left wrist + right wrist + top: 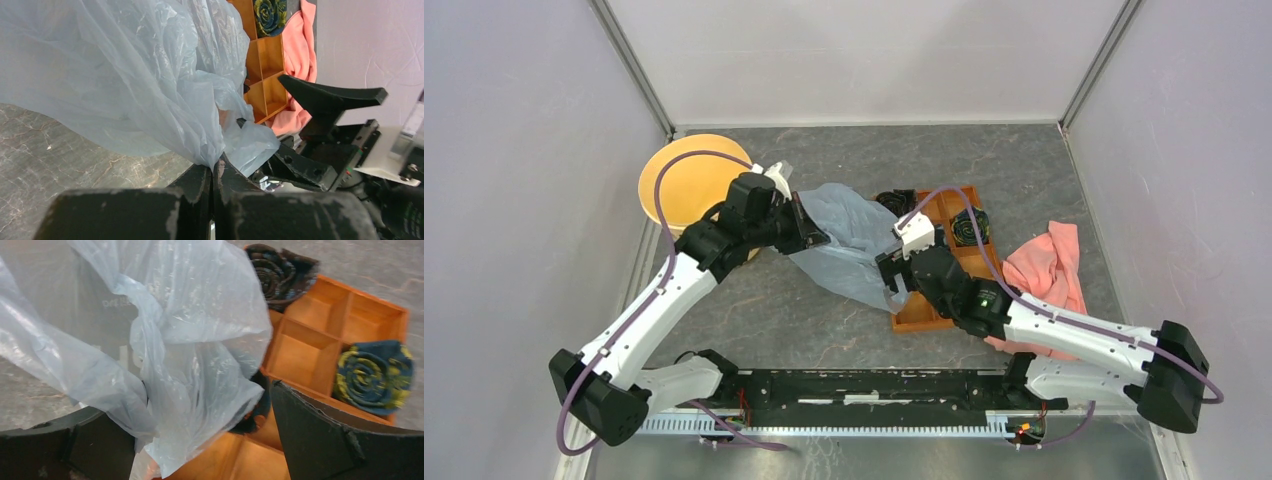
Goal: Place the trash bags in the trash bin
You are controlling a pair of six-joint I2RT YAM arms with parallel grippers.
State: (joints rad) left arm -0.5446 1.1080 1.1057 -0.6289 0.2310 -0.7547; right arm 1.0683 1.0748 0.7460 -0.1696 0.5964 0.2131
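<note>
Progress: early stage; the pickup is made, the transfer is not.

The bin (686,180) is noted at the far left of the counter (824,330), mouth upward and partly hidden by the left arm. Nothing is seen inside it, and no part of the bag (849,240) has been put in yet.

The left fingers (213,172) are pressed together on a gathered pinch of the bag, just right of the bin. The bag itself is located mid-counter, between the two arms, with its right side overlapping the left end of the orange tray (944,300). Whether it rests on the counter cannot be told.

The right fingers (891,285) are spread wide on either side of the bag's lower folds; no grip is made there. A pink cloth (1049,265) lies further right, apart from the bag.

Remaining, as judged: the bag is to be carried left over the bin and pushed down inside.

Bag appearance: thin, translucent, pale blue-grey film, heavily creased and bunched. The tray shows faintly through it. Handles are not made out.
</note>
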